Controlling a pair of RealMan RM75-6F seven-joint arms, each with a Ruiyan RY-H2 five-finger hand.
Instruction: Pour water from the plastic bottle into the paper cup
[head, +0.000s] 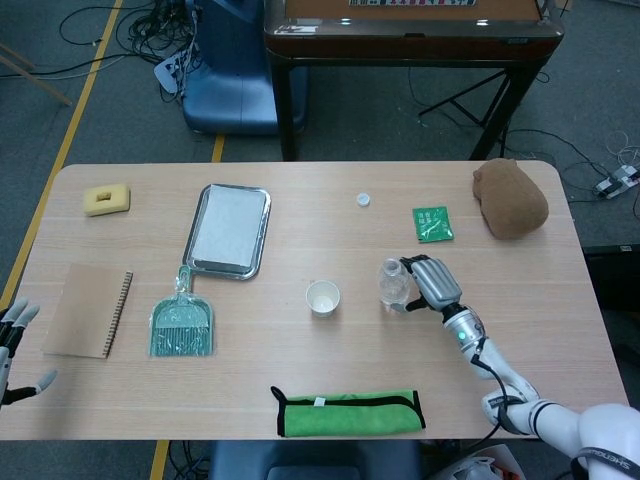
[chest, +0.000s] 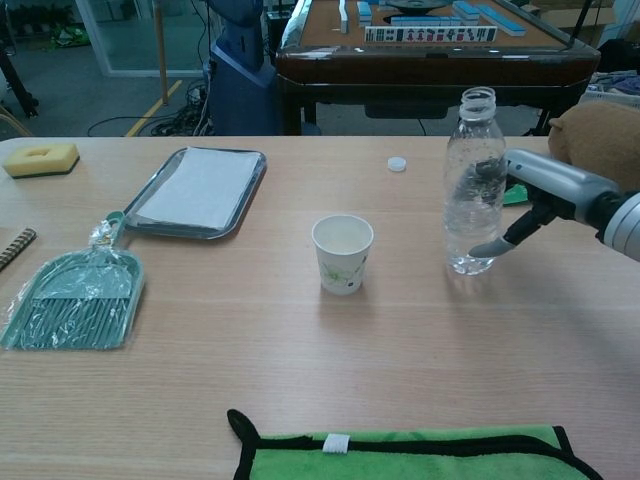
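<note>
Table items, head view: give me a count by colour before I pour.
Green: 3 - dustpan, cloth, packet
Brown: 2 - notebook, plush toy
White: 2 - paper cup, bottle cap
Yellow: 1 - sponge
Silver: 1 - tray
Clear: 1 - bottle, held by the right hand
Total: 10

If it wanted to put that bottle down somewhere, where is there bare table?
Bare wood lies between the paper cup and the green cloth, and right of the bottle toward the table edge. The left side is crowded: tray, dustpan, notebook.
</note>
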